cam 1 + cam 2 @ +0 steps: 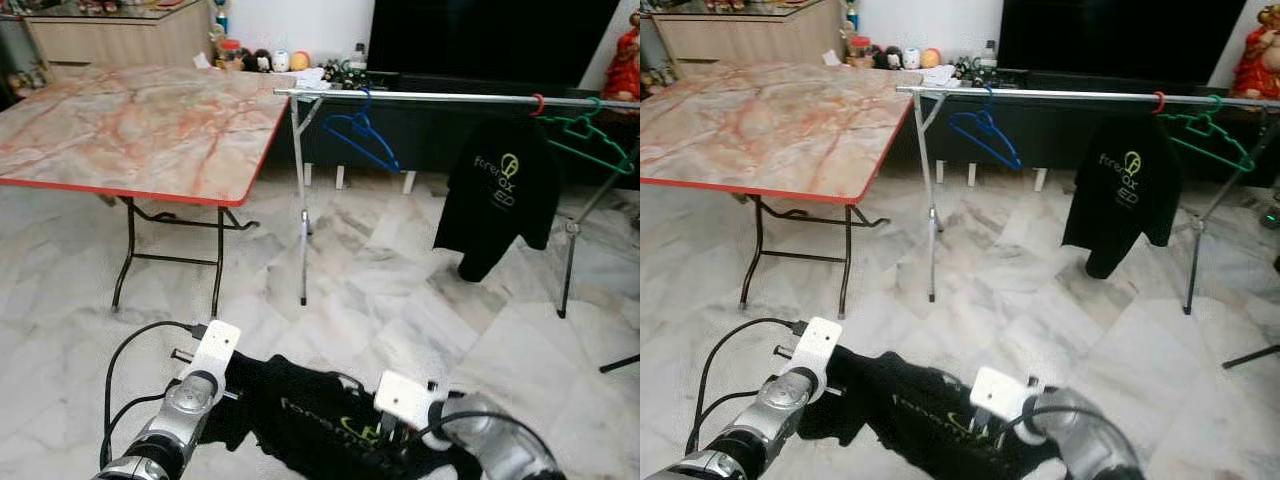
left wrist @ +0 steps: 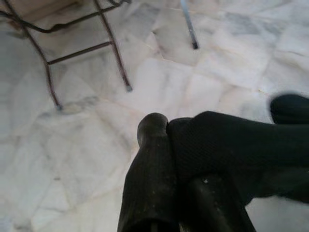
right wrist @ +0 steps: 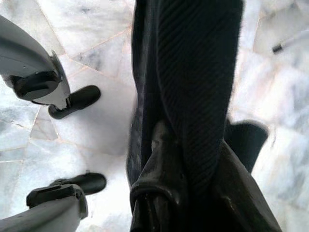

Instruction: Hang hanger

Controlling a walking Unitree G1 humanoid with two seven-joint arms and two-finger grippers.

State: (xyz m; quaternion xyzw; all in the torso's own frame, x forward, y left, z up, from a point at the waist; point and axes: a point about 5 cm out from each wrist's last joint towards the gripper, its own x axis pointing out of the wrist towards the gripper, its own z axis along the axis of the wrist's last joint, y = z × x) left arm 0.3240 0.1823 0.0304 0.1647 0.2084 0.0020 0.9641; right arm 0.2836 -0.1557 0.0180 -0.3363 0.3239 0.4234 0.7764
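A black T-shirt (image 1: 320, 420) with a yellow-green logo is stretched low in front of me between both grippers. My left gripper (image 2: 166, 128) is shut on one edge of the cloth. My right gripper (image 3: 198, 159) is shut on a fold of it. I cannot tell whether a hanger is inside the shirt. Ahead stands a clothes rack with a silver rail (image 1: 450, 97). On the rail hang a bare blue hanger (image 1: 360, 135), a second black T-shirt (image 1: 500, 190) on a red hook (image 1: 537, 104), and a bare green hanger (image 1: 590, 140).
A marble-topped folding table (image 1: 140, 125) with a red rim stands at the left, close to the rack's left post (image 1: 303, 220). A dark TV unit (image 1: 420, 130) with small ornaments lies behind the rack. A tripod leg (image 1: 620, 362) reaches in at the right. My own feet (image 3: 77, 101) are on the marble floor.
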